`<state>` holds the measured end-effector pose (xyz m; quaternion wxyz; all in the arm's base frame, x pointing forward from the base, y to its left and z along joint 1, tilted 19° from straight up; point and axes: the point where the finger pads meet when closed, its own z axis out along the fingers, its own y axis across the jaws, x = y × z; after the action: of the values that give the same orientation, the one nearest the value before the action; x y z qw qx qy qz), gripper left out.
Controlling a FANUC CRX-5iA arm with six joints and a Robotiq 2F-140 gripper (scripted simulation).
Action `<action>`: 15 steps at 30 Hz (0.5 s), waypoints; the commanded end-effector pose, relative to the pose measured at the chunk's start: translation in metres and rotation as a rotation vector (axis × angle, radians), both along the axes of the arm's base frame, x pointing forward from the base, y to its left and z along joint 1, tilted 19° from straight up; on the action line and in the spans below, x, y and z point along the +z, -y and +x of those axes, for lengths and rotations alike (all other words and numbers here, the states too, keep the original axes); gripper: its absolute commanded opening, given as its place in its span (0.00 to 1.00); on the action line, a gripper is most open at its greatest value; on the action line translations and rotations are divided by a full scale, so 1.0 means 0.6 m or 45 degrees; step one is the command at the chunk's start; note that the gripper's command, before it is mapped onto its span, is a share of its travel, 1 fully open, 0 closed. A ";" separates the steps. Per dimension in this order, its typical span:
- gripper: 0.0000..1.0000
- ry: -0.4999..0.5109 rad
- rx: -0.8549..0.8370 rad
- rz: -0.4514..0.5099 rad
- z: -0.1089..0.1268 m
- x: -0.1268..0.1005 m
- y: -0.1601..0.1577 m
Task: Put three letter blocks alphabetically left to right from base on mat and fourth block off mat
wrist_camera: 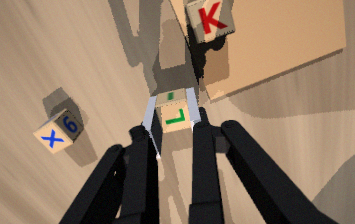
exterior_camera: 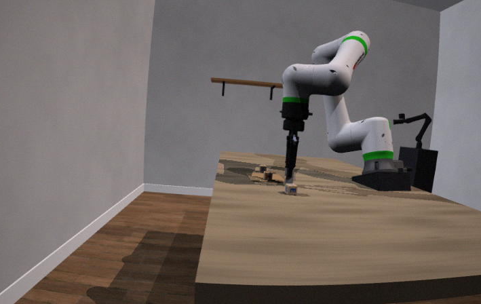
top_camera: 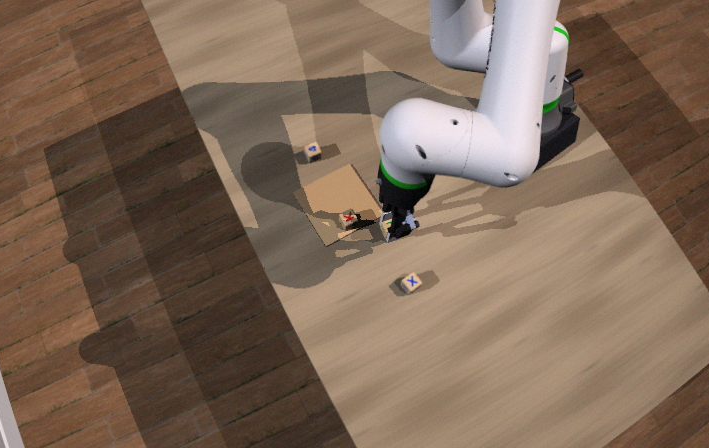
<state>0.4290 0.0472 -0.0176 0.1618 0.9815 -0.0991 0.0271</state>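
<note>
"Wooden floor (top_camera: 28,261) (exterior_camera: 132,234) and a pale table (top_camera: 513,311) (exterior_camera: 310,234) are shown from the top. Where are the blocks seen?"

"K (top_camera: 348,218) (exterior_camera: 268,176) (wrist_camera: 211,20) is borne by the mat (top_camera: 340,189) (exterior_camera: 254,177) (wrist_camera: 288,40). L (top_camera: 387,224) (wrist_camera: 175,117) is partly hidden by the gripper (top_camera: 398,228) (exterior_camera: 290,180) (wrist_camera: 174,104), just beside the mat. X (top_camera: 411,282) (exterior_camera: 290,189) (wrist_camera: 53,138) is placed off it, and so is the block with a blue mark (top_camera: 312,151) (exterior_camera: 262,168)."

"And from the exterior?"

"An m is shown on X's side, in front of the fingertips. L cannot be made out. Behind, a shelf (exterior_camera: 245,82) is fixed to the grey wall (exterior_camera: 197,124)."

"From the wrist, is anything held?"

"L is clasped between the two pads, its green letter turned up. Whether it is lifted cannot be told. K's red letter is seen on top; a 6 is shown on X's side."
</note>
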 end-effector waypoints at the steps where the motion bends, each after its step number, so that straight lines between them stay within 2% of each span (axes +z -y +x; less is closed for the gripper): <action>1: 0.16 0.000 0.000 0.000 0.000 0.000 0.000; 10: 0.16 0.000 0.000 0.000 0.000 0.001 0.000; 15: 0.16 0.000 0.000 0.000 0.000 0.024 -0.008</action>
<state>0.4287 0.0498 -0.0102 0.1618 0.9815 -0.0991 0.0271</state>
